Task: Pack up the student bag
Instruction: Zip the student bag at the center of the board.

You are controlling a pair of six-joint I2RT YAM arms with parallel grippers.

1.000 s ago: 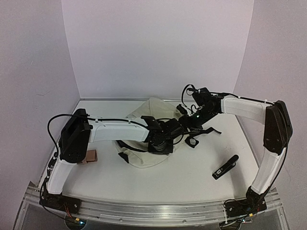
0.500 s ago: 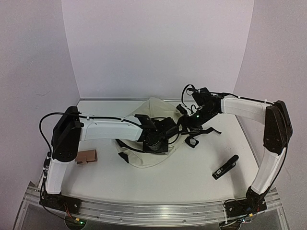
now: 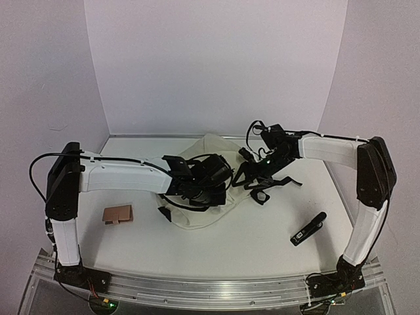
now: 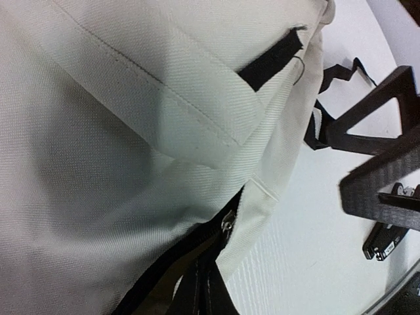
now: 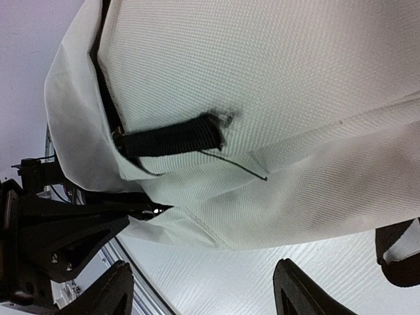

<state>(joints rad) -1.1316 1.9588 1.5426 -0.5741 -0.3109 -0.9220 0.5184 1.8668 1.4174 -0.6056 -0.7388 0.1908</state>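
One student bag (image 3: 209, 149), cream with black straps, lay in the middle of the table (image 3: 262, 249). The left gripper (image 3: 211, 182) sat on it clamped fully closed, and I couldn't tell if it had fabric. The right gripper (image 5: 210, 292) had its fingers spread wide, holding nothing. I also saw one brown block (image 3: 118, 214) and one black gadget (image 3: 308, 228) whose white label was too tiny for me to read.

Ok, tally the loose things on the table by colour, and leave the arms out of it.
Cream: 1, the student bag
Brown: 1, a small flat brown item
Black: 1, a slim black object
Total: 3
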